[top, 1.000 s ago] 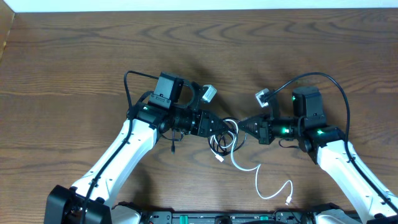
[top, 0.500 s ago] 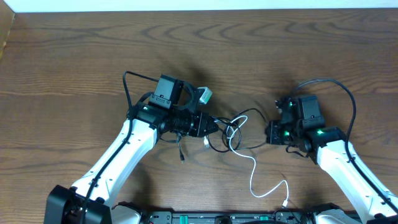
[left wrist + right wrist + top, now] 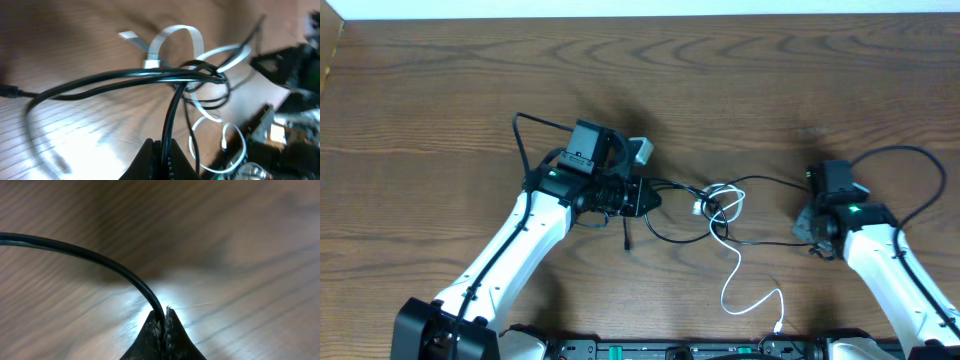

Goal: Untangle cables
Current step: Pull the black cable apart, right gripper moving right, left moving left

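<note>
Black cable (image 3: 115, 77) & white cable (image 3: 175, 29) tangled in knot (image 3: 720, 205) mid-desk (image 3: 440, 90). L fingers (image 3: 161, 149), left of knot, pinched tight on black cable. R fingers (image 3: 164, 316), right of knot, also clamp it.

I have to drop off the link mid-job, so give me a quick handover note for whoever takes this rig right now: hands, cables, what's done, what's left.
Left hand: shut on a black cable, just beside the knot.
Right hand: shut on a black cable strand, well right of the knot.
Cables: black strands span between the hands. The white cable loops through the knot, its tail trailing toward the near edge.
Done: black cable is drawn out sideways.
Left: the knot is not undone, and the white cable needs freeing.
</note>
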Controlling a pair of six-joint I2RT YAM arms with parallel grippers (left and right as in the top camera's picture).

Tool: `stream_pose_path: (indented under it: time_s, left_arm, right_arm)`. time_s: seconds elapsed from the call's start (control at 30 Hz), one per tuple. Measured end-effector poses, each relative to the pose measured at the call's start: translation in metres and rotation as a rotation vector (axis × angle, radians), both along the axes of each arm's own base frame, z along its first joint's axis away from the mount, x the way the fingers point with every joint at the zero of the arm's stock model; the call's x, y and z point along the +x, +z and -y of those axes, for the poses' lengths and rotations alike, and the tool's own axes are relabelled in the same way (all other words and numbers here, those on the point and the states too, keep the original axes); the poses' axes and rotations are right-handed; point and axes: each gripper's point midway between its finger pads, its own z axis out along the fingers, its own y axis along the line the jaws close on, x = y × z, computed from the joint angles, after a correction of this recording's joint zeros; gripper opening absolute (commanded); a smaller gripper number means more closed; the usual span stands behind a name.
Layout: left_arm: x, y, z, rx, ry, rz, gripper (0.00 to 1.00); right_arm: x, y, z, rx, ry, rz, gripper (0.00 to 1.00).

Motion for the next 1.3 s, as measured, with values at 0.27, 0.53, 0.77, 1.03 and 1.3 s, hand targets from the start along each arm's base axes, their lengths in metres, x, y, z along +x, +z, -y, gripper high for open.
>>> stream_pose_path:
  time_s: [0.27, 0.53, 0.77, 1.03, 1.3]
  left_arm:
    - [0.025, -0.006, -0.037, 0.046, 0.161, -0.012, 0.08]
    - [0.039, -0.007, -0.073, 0.051, 0.280, -0.032, 0.07]
    - [0.057, 0.023, -0.126, 0.033, 0.449, 0.064, 0.07]
    - [0.068, 0.064, -0.171, 0.002, 0.621, 0.200, 0.07]
    - [0.062, 0.065, -0.135, -0.030, 0.553, 0.171, 0.29]
  right_arm:
    - [-0.008, 0.001, 0.052, -0.010, -0.223, 0.015, 0.01]
    - [-0.017, -0.001, 0.080, 0.060, -0.363, 0.034, 0.01]
    - [-0.025, -0.002, 0.097, 0.111, -0.467, 0.054, 0.01]
    - [0.001, 0.002, 0.088, 0.222, -0.387, 0.156, 0.01]
    - [0.067, 0.040, 0.011, 0.538, 0.099, 0.417, 0.01]
